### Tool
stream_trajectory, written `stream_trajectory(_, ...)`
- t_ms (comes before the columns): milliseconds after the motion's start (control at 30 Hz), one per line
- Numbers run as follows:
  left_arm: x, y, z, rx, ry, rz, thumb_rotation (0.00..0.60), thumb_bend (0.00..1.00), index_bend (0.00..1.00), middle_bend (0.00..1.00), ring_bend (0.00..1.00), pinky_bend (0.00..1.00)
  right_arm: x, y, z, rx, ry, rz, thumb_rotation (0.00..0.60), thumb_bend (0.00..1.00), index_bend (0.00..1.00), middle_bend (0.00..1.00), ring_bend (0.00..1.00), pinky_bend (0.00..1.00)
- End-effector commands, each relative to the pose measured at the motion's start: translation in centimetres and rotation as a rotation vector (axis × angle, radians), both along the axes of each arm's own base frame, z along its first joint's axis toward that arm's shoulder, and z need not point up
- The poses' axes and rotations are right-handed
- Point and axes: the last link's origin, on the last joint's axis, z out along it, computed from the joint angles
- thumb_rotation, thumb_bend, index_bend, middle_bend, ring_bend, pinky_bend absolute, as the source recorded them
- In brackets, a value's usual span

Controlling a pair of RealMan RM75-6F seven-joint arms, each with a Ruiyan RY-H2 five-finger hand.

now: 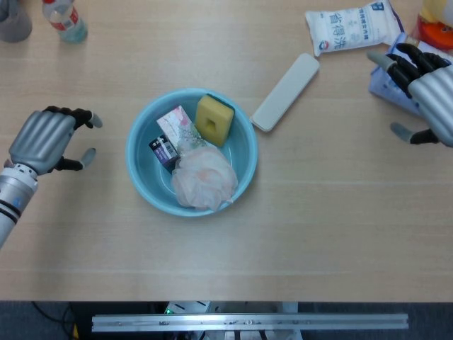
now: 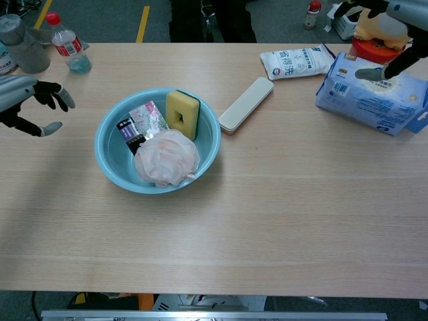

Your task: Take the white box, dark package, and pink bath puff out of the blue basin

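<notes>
Sitting near the middle of the pale wooden table, the round light-blue plastic basin holds all three things to be taken out: the small white box with a pink floral print leaning against the basin's far-left inner wall, the small dark package just beside and below it, and the fluffy pink mesh bath puff filling the near side, touching both. A yellow sponge with a hole in it stands at the far side and is not part of the job. The left hand hovers off the basin's left rim, fingers spread and holding nothing, fingertips pointing toward the basin. The right hand is well apart at the far right edge, also spread and empty, over the blue tissue pack. The box and dark package lie on the left half, so the left hand looks the nearer one for them.
</notes>
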Motion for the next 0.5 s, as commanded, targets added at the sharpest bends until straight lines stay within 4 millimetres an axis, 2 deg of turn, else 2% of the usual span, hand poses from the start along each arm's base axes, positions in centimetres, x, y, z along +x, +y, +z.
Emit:
stream_trajectory(33,0.9,0.5,-0.2,-0.018,-0.053,0.005,0.396,0.33,0.28,0.33,0.31,0.28,-0.3,0.1,-0.1,0.001,0.004,-0.003,0.600,0.21,0.00,0.19,0.07,0.21)
stream_trajectory(200,2.3,0.2,-0.5,-0.075,-0.123,-0.020,0.382,0.33,0.25,0.32,0.31,0.28,-0.7,-0.1,0.0,-0.007,0.009,-0.014,0.600,0.21,0.00,0.19,0.07,0.21)
stream_trajectory(333,3.8,0.5,-1.2,-0.090,-0.135,-0.064,0.409,0.32,0.24,0.31,0.31,0.28,-1.0,0.0,0.1,-0.009,0.012,-0.025,0.600,0.21,0.00,0.19,0.07,0.21)
stream_trajectory(433,5.1,0.9,-2.4,-0.093,-0.125,-0.097,0.518,0.32,0.24,0.31,0.31,0.28,-1.4,0.1,0.2,-0.013,0.014,-0.034,0.600,0.21,0.00,0.19,0.07,0.21)
stream_trajectory(500,5.8,1.1,-3.1,-0.096,-0.113,-0.114,0.569,0.32,0.25,0.31,0.31,0.28,-1.7,0.3,0.4,-0.016,0.015,-0.041,0.600,0.21,0.00,0.19,0.07,0.21)
